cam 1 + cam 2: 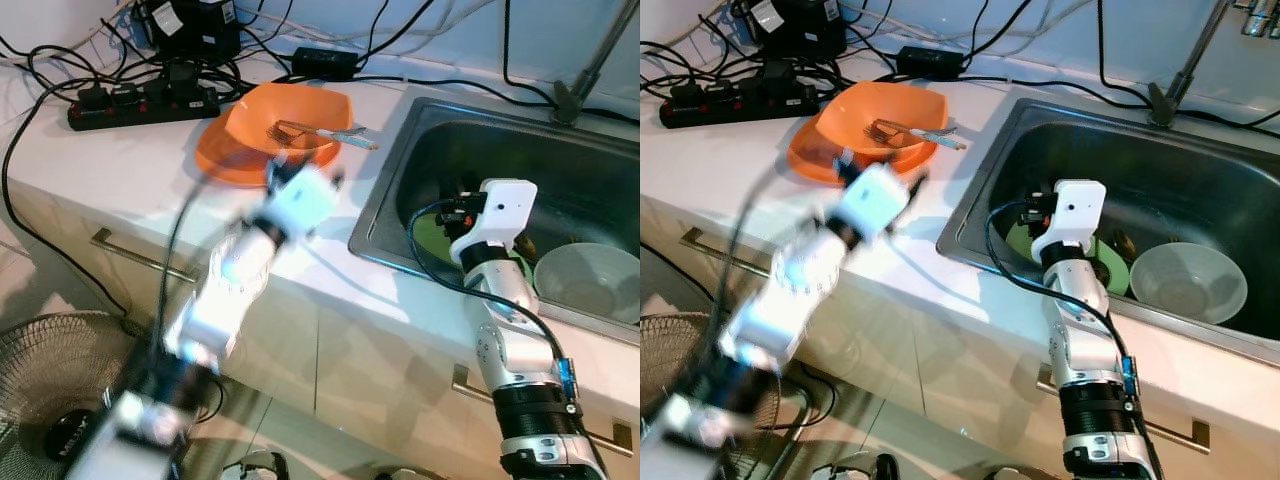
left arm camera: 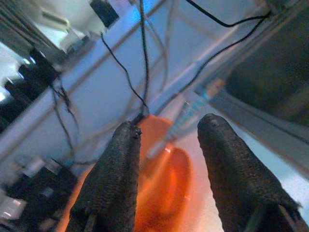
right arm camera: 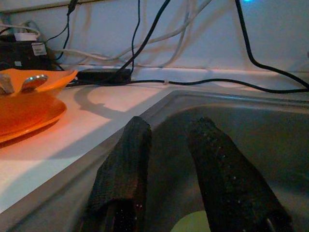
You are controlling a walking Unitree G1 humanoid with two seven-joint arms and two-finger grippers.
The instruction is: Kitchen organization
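Orange bowl (image 1: 283, 118) with a metal fork (image 1: 318, 131) sits on the white table (image 1: 110, 160); the blurred left hand (image 2: 166, 140), fingers spread, is just before it. Right hand (image 3: 169, 133), fingers apart and empty, hangs over the steel sink (image 1: 1200, 170), near a pale bowl (image 1: 1188, 281).

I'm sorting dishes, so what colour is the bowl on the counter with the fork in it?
The bowl is orange, clearest in the right eye view.

Orange bowl (image 1: 290, 118) on orange plate (image 1: 225, 160), fork (image 1: 310, 130) across bowl; countertop
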